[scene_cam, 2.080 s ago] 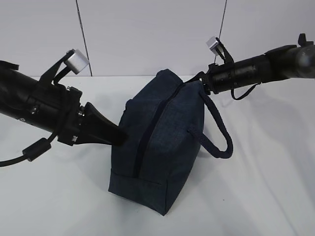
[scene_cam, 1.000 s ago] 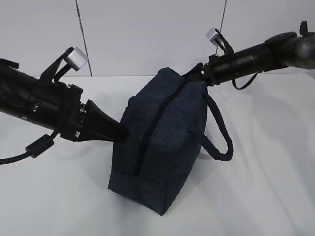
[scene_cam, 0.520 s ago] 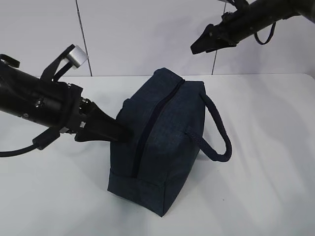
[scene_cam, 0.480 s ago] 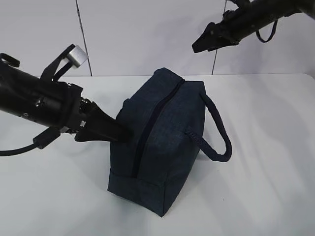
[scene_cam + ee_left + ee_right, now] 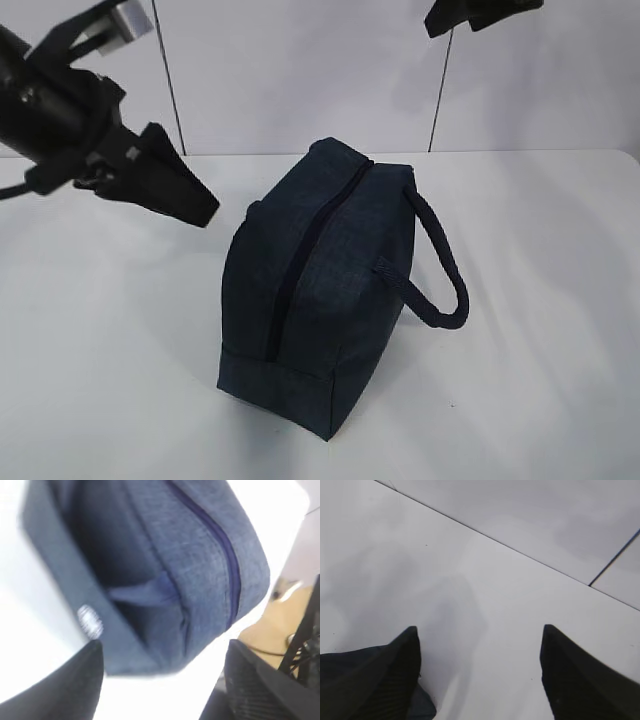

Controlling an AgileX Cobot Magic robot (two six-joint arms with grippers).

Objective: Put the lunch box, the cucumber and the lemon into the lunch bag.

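Status, near to far.

1. Lunch bag (image 5: 325,300): stands on the tabletop (image 5: 540,380), approx. centre, nearer the front edge than the back. Zipper (image 5: 305,265) runs along the top from front to back and reads as shut end to end in the exterior view; left wrist view shows the same closed seam, somewhat blurred. One strap handle (image 5: 440,270) loops out on the right side, resting free. Nothing touches the bag.

2. Lunch box, cucumber, lemon: none visible in any view. No loose items on the tabletop. Judgement: all three are prob. inside the bag, since the bag looks full and is zipped; the contents themselves can't be confirmed from outside.

3. Left gripper (image 5: 160,680): raised above the tabletop near the left edge, apart from the bag, pointing down toward its left face. Jaws stand spread, nothing between them.

4. Right gripper (image 5: 480,665): high, near the back-right of the tabletop, well apart from the bag; only its tip shows at the top of the exterior view. Jaws spread wide, empty; wrist view looks down at bare tabletop and the back wall, w/ a corner of the bag at lower left.

5. Task progress (judgement): at or near complete. Remaining: none evident, other than parking both arms.
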